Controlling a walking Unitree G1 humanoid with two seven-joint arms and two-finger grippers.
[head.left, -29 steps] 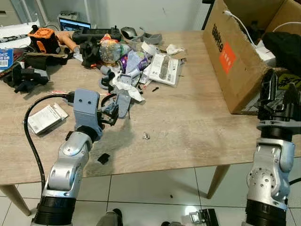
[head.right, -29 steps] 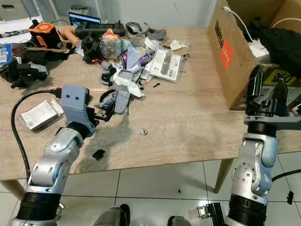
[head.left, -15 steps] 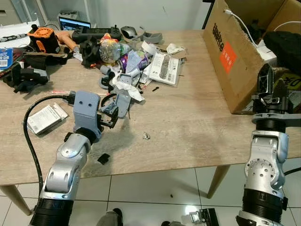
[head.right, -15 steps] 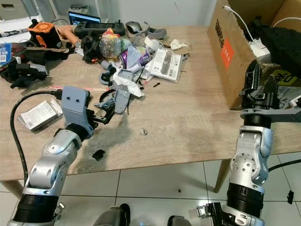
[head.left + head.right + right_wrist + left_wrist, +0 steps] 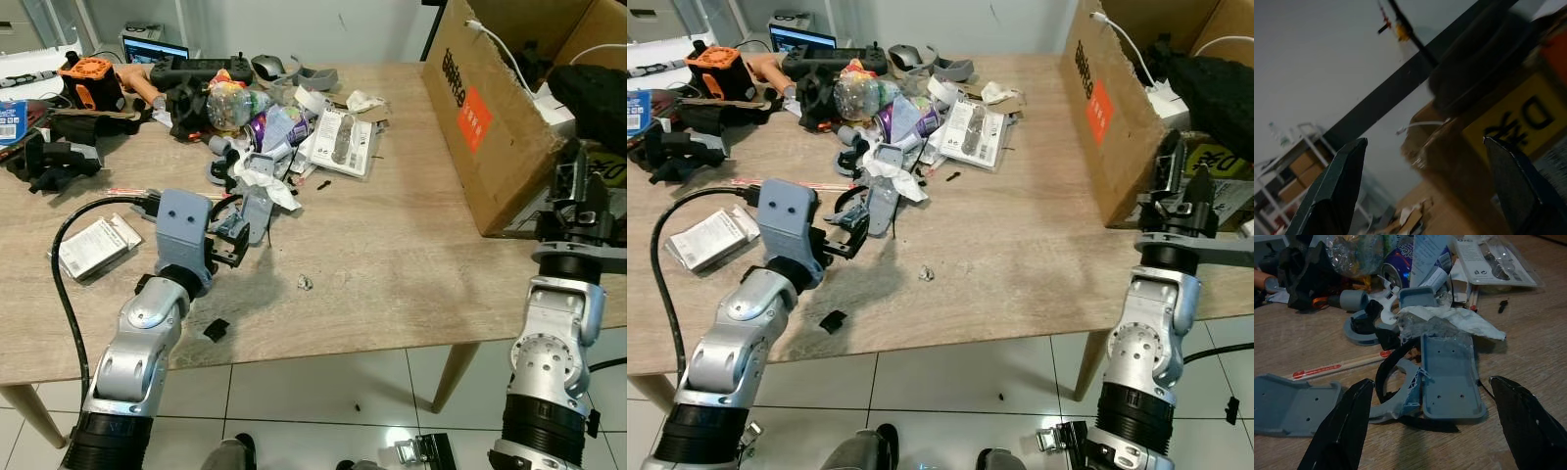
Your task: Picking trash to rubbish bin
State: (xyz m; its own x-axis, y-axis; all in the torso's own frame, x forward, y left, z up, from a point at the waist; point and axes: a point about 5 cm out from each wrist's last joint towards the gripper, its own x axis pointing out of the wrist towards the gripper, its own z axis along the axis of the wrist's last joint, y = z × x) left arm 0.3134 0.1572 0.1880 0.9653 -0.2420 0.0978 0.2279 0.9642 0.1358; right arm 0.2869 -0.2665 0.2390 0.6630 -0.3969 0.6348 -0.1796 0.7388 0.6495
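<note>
A heap of trash lies at the back of the wooden table [image 5: 411, 245]: a crumpled white paper [image 5: 266, 181], a purple can [image 5: 257, 129], a crushed clear bottle [image 5: 232, 103] and a blister pack [image 5: 341, 142]. A grey plastic tray piece [image 5: 1449, 377] lies at the near edge of the heap. My left gripper [image 5: 231, 241] stands open just short of it, low over the table, with nothing held. A small foil scrap [image 5: 305, 283] lies alone to the right. My right gripper [image 5: 585, 191] points upward beside the cardboard box [image 5: 490, 108], open and empty.
The big open cardboard box at the right holds a black bag and cables. A white carton [image 5: 96, 245] and red-wrapped chopsticks [image 5: 1337, 366] lie left of my left arm. Black gear and an orange tool [image 5: 90, 80] sit at the back left. A black scrap [image 5: 216, 330] lies near the front edge.
My right gripper swung a little left, then back right beside the box, and now looks narrower. My left gripper has crept slightly toward the grey piece.
</note>
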